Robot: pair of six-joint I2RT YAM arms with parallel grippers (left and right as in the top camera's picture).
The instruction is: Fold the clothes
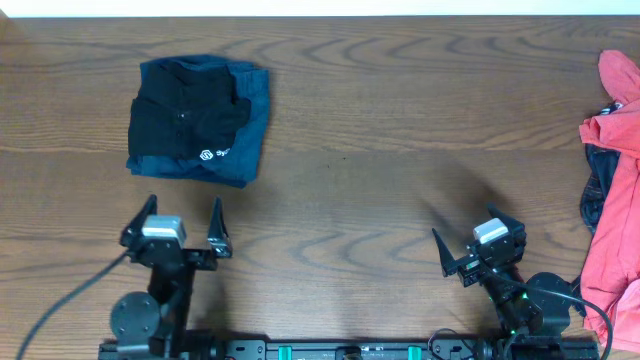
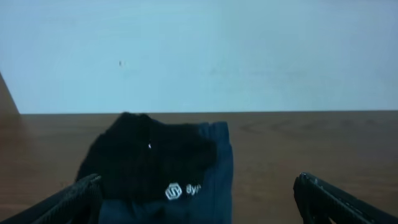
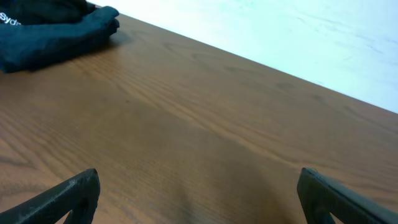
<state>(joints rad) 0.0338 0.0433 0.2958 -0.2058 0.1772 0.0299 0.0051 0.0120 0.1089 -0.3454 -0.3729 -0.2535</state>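
Lying folded, the black fabric garment (image 1: 185, 115) turns its white logo (image 1: 207, 154) toward the left gripper (image 1: 184, 205). Its fingers and the right gripper's (image 1: 462, 224) stand released.

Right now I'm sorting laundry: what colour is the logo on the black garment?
White; the logo shows best from the left wrist view.

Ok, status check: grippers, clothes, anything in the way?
Left gripper and right gripper open, empty. Black garment folded atop navy shorts, far left. Coral pile bunched at right edge. Nothing blocking either arm.
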